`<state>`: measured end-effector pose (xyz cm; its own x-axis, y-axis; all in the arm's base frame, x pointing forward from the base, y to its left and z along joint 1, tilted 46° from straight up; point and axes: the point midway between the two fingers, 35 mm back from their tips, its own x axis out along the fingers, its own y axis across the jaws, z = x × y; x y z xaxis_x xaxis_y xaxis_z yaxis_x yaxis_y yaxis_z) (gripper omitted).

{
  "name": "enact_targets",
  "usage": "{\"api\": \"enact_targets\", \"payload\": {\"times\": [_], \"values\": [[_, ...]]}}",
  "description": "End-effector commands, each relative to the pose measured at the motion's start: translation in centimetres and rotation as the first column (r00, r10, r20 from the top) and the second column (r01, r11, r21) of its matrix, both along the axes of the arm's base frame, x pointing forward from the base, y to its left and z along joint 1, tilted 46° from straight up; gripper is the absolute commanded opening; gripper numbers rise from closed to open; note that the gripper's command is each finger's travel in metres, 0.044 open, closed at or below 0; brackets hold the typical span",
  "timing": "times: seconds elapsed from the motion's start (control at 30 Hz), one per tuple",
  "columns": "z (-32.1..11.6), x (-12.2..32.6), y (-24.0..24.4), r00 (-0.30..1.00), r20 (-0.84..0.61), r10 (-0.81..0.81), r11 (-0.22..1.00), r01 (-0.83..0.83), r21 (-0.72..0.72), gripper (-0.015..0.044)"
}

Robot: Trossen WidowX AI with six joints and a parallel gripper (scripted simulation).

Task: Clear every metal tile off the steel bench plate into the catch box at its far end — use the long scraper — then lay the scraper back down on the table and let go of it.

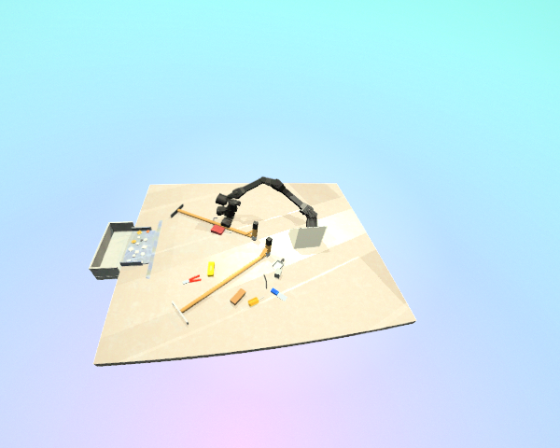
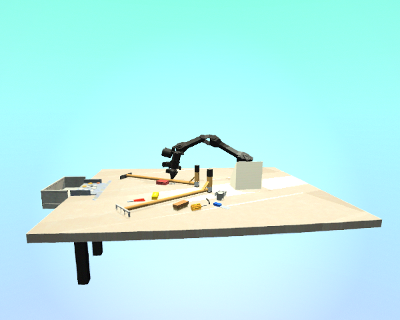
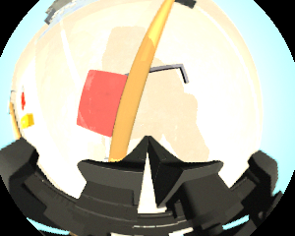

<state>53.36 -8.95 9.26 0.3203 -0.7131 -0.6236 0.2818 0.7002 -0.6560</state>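
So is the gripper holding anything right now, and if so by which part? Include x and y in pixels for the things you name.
Nothing held. The gripper's fingers are shut on nothing; the long wooden handle [image 1: 201, 218] [image 2: 148, 178] [image 3: 138, 81] lies outside them.

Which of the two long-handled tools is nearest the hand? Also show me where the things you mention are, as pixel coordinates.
The one with the solid dark blade [image 1: 176, 210] [image 2: 125, 176]; its shaft passes beside the red block [image 1: 217, 230] [image 2: 162, 182] [image 3: 102, 103]. The other ends in a pronged head [image 1: 179, 313] [image 2: 123, 211].

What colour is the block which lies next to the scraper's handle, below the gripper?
Red; wrist view shows it best.
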Motion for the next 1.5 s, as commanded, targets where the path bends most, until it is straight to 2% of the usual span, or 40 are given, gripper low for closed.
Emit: {"api": "enact_targets", "payload": {"times": [0.0, 1.47], "values": [[-0.3, 0.3, 0.2, 1.0, 0.001, -0.005, 1.0, 0.005, -0.001, 0.0], [-2.9, 2.3, 3.1, 1.0, 0.002, -0.005, 1.0, 0.005, 0.001, 0.0]]}}
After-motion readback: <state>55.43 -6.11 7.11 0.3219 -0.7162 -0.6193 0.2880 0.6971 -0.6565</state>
